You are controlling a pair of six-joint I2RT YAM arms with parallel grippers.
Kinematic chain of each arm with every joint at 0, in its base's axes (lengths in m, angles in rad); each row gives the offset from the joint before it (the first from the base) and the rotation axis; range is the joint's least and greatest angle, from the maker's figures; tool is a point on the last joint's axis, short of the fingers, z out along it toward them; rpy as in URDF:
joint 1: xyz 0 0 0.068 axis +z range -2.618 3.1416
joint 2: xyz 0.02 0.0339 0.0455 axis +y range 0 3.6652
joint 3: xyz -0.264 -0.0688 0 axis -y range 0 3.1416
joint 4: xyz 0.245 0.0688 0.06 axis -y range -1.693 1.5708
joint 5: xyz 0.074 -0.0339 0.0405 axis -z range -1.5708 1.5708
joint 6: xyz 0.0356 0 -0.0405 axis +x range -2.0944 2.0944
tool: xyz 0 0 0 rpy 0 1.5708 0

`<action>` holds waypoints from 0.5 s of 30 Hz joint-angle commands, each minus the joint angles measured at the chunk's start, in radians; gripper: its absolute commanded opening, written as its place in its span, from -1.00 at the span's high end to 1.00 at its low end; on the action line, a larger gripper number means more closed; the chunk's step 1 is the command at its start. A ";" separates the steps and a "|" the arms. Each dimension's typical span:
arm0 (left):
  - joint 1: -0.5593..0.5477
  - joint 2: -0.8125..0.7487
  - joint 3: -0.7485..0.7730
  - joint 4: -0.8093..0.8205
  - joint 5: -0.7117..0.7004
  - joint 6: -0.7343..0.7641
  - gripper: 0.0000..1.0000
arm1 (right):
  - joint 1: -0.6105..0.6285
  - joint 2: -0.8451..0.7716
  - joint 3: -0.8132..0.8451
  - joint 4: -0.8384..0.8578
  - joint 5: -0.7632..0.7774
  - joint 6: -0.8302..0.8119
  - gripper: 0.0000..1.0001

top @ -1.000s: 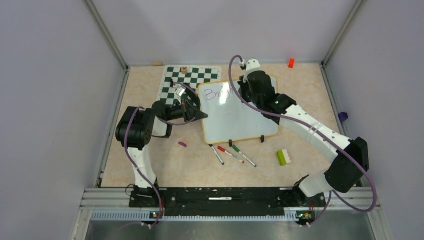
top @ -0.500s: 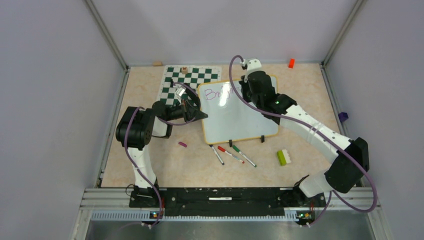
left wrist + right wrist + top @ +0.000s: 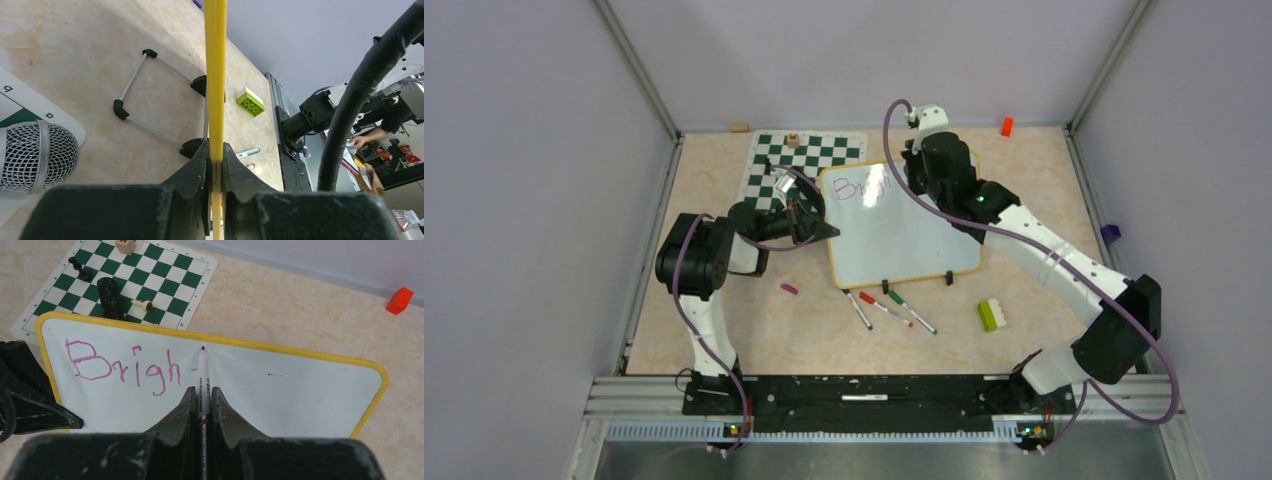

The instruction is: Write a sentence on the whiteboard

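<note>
Sentence [image 3: 125, 367] on whiteboard [image 3: 280, 395] reads "Brigh"; right gripper [image 3: 203, 392] pinches marker [image 3: 202, 367]; left gripper [image 3: 215, 150] pinches whiteboard edge.

The marker [image 3: 202, 371] sits in the right claw [image 3: 202, 392], over the whiteboard [image 3: 280, 390] on the counter [image 3: 280, 305]. The chess mat [image 3: 165, 275] lies ahead and left of that claw. The left claw [image 3: 216, 150] pinches the whiteboard's edge.

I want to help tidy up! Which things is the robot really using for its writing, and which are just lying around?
Being used:
- whiteboard
- purple writing, "Brigh" so far
- marker in the right gripper
- left gripper, clamped on the board's yellow rim

Just lying about:
- chess mat
- three spare markers
- green-and-white brick
- red block
- purple cap
</note>
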 commanded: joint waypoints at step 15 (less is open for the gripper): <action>-0.005 -0.050 -0.004 0.076 0.030 0.020 1.00 | -0.012 -0.019 -0.036 -0.013 -0.013 0.024 1.00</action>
